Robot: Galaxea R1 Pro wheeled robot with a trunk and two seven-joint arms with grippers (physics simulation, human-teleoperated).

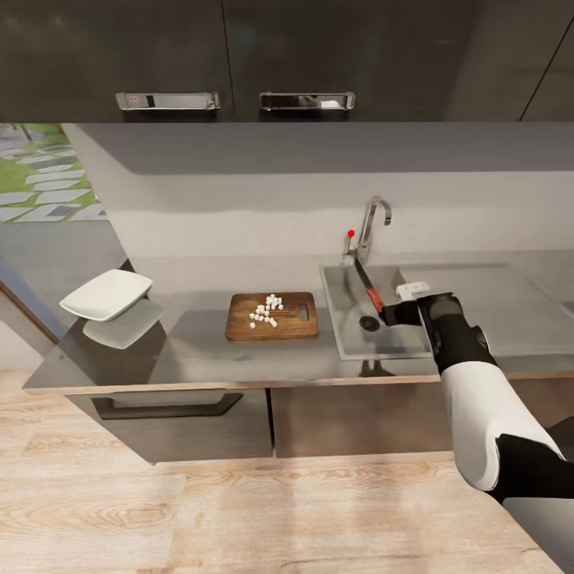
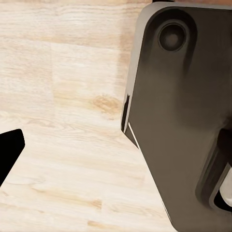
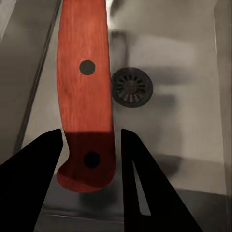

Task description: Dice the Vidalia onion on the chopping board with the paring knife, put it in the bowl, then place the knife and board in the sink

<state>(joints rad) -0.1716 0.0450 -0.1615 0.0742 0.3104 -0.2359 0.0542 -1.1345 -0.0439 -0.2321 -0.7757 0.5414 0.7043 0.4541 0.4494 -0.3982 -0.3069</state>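
My right gripper (image 1: pixel 388 313) hangs over the sink (image 1: pixel 399 341), shut on the paring knife (image 1: pixel 368 285). The knife's dark blade points toward the faucet (image 1: pixel 375 217). In the right wrist view the red handle (image 3: pixel 86 92) sits between the two fingers (image 3: pixel 34 169) of the right gripper (image 3: pixel 92 142), with the round drain (image 3: pixel 132 86) below. Left of the sink lies the chopping board (image 1: pixel 239 320) on the countertop (image 1: pixel 199 355), carrying several white diced onion pieces (image 1: pixel 266 311). A white bowl (image 1: pixel 106 293) sits at the countertop's far left end. My left gripper (image 2: pixel 118 140) is open, low over the wood floor.
Dark upper cabinets with chrome handles (image 1: pixel 167 100) hang above the grey backsplash. The drainboard (image 1: pixel 494 299) extends right of the basin. Dark cabinet fronts (image 1: pixel 183 414) stand under the slab. The robot's dark base (image 2: pixel 183 121) lies beside the left gripper.
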